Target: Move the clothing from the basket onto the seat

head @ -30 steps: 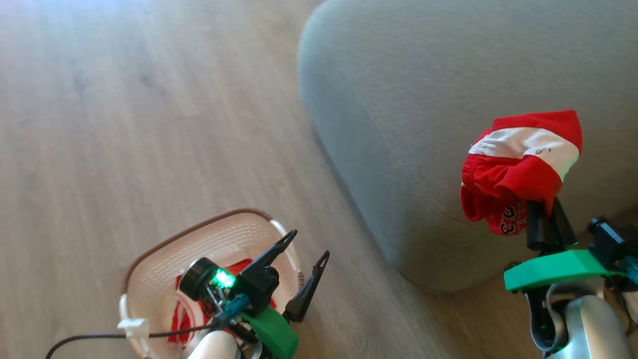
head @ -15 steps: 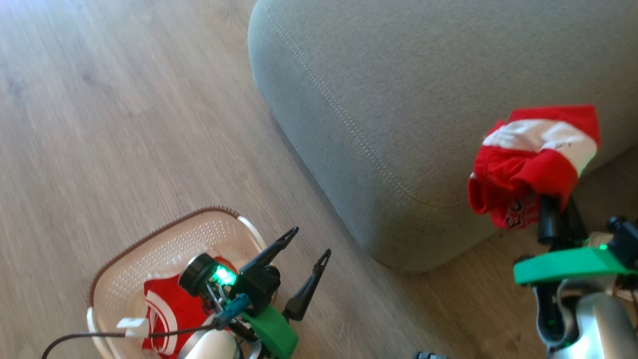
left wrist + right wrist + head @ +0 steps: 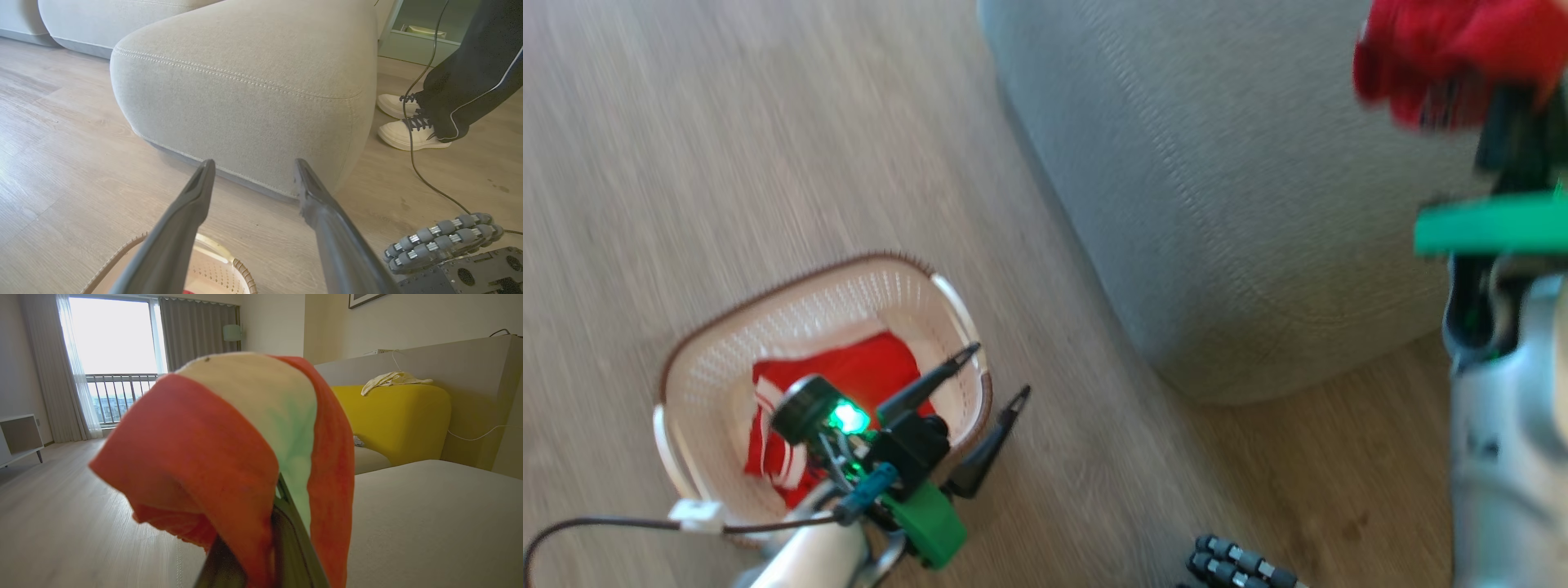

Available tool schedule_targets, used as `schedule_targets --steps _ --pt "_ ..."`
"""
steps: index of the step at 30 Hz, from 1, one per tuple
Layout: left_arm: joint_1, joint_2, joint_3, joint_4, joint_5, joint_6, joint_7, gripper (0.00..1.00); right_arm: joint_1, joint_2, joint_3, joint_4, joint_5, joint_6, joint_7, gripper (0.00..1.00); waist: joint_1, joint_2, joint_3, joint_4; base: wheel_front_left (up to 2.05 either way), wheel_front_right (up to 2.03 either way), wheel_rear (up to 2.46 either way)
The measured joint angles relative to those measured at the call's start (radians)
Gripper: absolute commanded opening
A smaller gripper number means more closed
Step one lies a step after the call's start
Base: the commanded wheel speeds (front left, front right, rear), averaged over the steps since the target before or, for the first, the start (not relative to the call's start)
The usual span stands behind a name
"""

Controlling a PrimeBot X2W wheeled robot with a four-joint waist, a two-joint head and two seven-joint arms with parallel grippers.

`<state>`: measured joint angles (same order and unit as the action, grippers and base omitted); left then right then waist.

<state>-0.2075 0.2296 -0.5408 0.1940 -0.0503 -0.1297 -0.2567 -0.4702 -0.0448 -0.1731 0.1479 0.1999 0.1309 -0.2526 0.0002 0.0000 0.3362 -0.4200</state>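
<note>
right gripper (image 3: 1511, 131): fingers pressed together on the held jersey (image 3: 1445, 57). The cloth drapes over the tips like a hood, so the pinch itself is hidden in the right wrist view.
held jersey location: in the air above the seat (image 3: 1217, 204), near its front edge, not touching the cushion. The head view is blurred there.
left gripper (image 3: 999, 371): fingers spread and empty, over the seat-side rim of the basket (image 3: 792, 282), pointing towards the seat front.
basket jersey (image 3: 866, 376): red with white stripes, crumpled in the bottom of the basket on the floor (image 3: 727, 122).
risk 1, snag on release: the cloth is wrapped round both fingers. Opening may not shed it, and it could ride back with the arm.
risk 2, short drop: the jersey hangs close to the rounded front corner. Released here, it may slide off to the floor. Better to carry it further in over the flat top (image 3: 429, 506).
risk 3, loose grip: how much fabric is clamped can't be told. A quick swing could shake it free early.
risk 4, left arm: the open fingers sit just over the braided rim. A low move could hook the rim and tip or drag the basket.
risk 5, surroundings: a person's shoes (image 3: 408, 134) and a trailing cable (image 3: 433, 183) are beside the seat, near the robot's roller wheel (image 3: 441, 237). Base motion could catch the cable.
</note>
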Motion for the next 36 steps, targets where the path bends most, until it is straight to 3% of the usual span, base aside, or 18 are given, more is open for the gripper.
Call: schedule_targets --steps 4,7,11,16,23,27,36 --pt "-0.019 0.055 -0.002 -0.03 -0.001 0.0 0.0 1.0 -0.177 -0.012 -0.03 0.1 0.007 0.0 0.0 0.0 0.0001 0.0 0.073 0.019 0.0 0.0 0.0" --pt "-0.02 0.084 -0.002 -0.052 -0.001 0.0 0.0 1.0 -0.296 -0.056 -0.056 0.183 0.0 0.0 0.0 0.0 0.0001 0.0 0.127 0.034 0.0 0.0 0.0" --pt "-0.029 0.117 -0.002 -0.082 -0.001 0.0 0.0 1.0 -0.455 -0.116 -0.119 0.395 0.002 0.0 -0.002 0.0 0.0002 0.0 0.205 0.059 0.0 0.0 0.0" --pt "-0.069 0.123 -0.001 -0.102 -0.011 0.0 0.0 1.0 -0.569 -0.167 -0.218 0.569 -0.038 0.0 0.015 0.0 0.0 0.0 0.257 0.101 0.0 0.0 0.0" --pt "-0.087 0.121 0.012 -0.114 -0.011 0.0 0.0 1.0 -0.635 -0.205 -0.344 0.739 -0.125 0.0 0.046 0.0 -0.0001 0.0 0.298 0.158 0.0 0.0 0.0" --pt "-0.097 0.119 0.017 -0.116 -0.012 0.0 0.0 1.0 -0.643 -0.243 -0.337 0.824 -0.276 0.0 0.083 0.0 -0.0001 0.0 0.318 0.183 0.0 0.0 0.0" --pt "-0.135 0.118 0.076 -0.118 -0.022 0.0 0.0 1.0 -0.649 -0.237 -0.484 0.92 -0.387 0.0 0.116 0.0 -0.0001 0.0 0.327 0.201 0.0 0.0 0.0"
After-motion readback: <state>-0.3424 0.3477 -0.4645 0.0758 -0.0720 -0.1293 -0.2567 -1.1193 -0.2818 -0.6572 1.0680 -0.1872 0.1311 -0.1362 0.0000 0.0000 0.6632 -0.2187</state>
